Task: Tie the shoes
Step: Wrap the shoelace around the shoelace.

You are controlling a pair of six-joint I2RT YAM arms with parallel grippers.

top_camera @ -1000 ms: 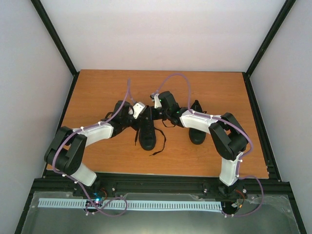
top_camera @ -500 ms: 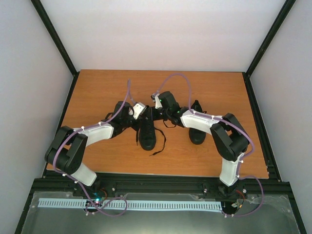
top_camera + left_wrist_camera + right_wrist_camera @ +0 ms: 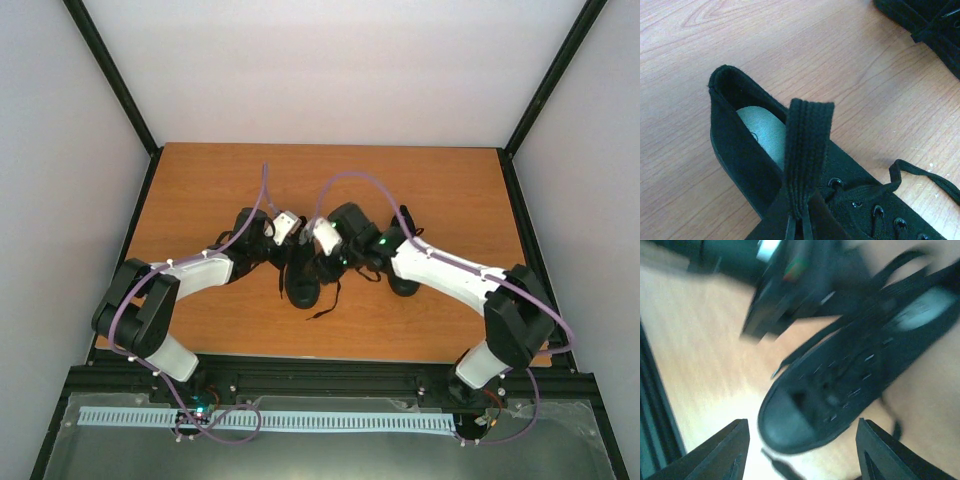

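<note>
While the left gripper [image 3: 796,220] pinches a folded bit of black lace [image 3: 807,145] tight, the right gripper [image 3: 801,425] hangs above the same shoe [image 3: 303,278] with its fingers [image 3: 715,452] spread wide and nothing between them. Both black shoes sit near the middle of the wooden table [image 3: 200,180]. The other shoe [image 3: 403,278] lies just to the right, partly under the right arm [image 3: 450,275].

I think this is the loop-making step on the middle shoe. Next, the right gripper likely needs to find the other lace end and grab it.

The left wrist view shows the pinched loop and the pale insole [image 3: 762,132] clearly, which the top view cannot. The right wrist view is blurry, so loose lace is hard to pick out there. Only the top view shows both arms and both shoes together.
</note>
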